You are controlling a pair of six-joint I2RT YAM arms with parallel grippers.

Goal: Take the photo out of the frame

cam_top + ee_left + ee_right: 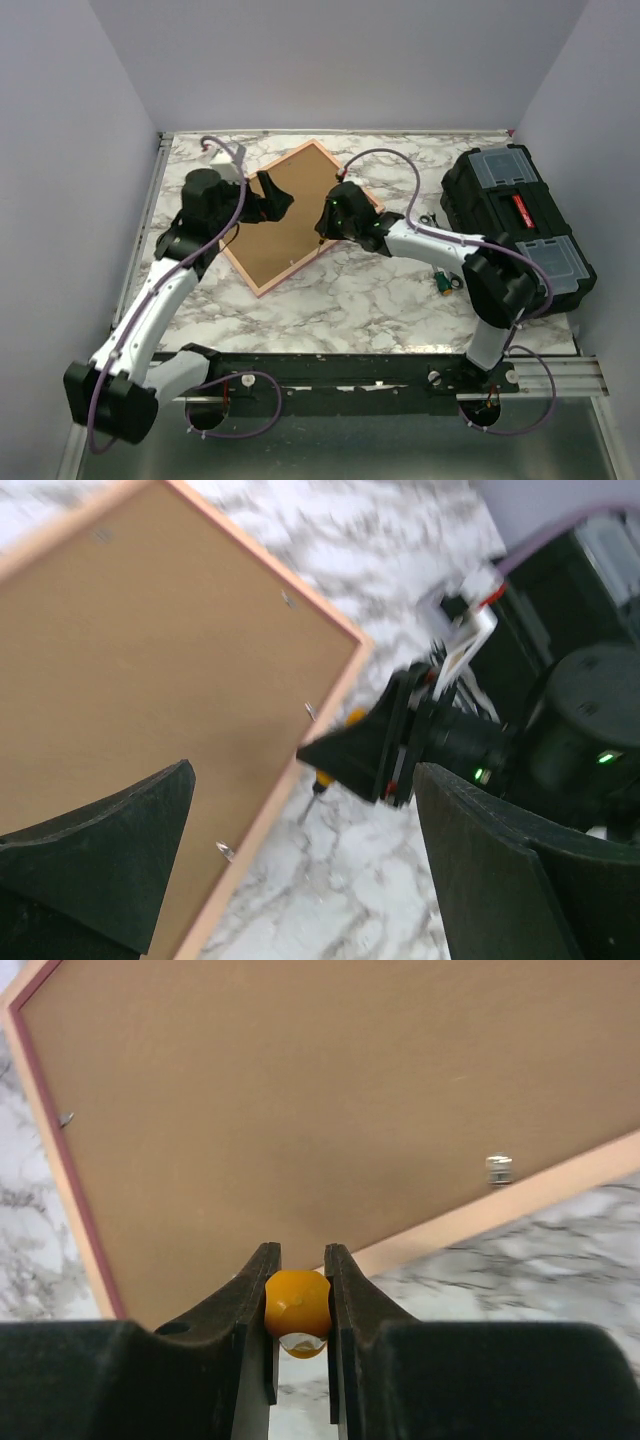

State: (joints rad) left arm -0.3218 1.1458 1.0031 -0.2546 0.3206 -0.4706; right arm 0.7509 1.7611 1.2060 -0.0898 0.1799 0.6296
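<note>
**Table [380, 300], one.** White-grey marble top with walls close on the left, back and right. A metal rail runs along the left edge and the arm mounts line the near edge.

**Frame [295, 225], one.** Thin pink frame lying flat on the back-left half of the table, turned like a diamond with its brown back up.
- Its far corner comes near the table's back edge.
- Its left corner is hidden under the left arm.
- The photo cannot be seen from this side.

**Metal tabs [310, 711].** Small tabs along the board's rim. The left wrist view shows three plainly and a fourth blurred; the right wrist view shows two.

**Left gripper [302, 775], one.** It hovers over the frame's left part with its jaws spread wide and nothing between them.

**Right gripper [302, 1250], one.** It sits at the frame's right-hand edge with its fingers nearly together, holding a screwdriver by its orange-and-black handle [297, 1302].

**Toolbox [515, 225], one.** Black, and it fills the table's right side, well apart from the frame.

**Small green item [443, 284], one.** It lies just beside the toolbox's near-left corner. A few small bits by the toolbox's left side are too small to tell.

**Open room.**
- A broad stretch of marble lies in front of the frame, reaching to the near edge.
- A narrower strip lies between the frame and the toolbox, crossed by the right arm.
- There is little room behind the frame or to its left.
</note>
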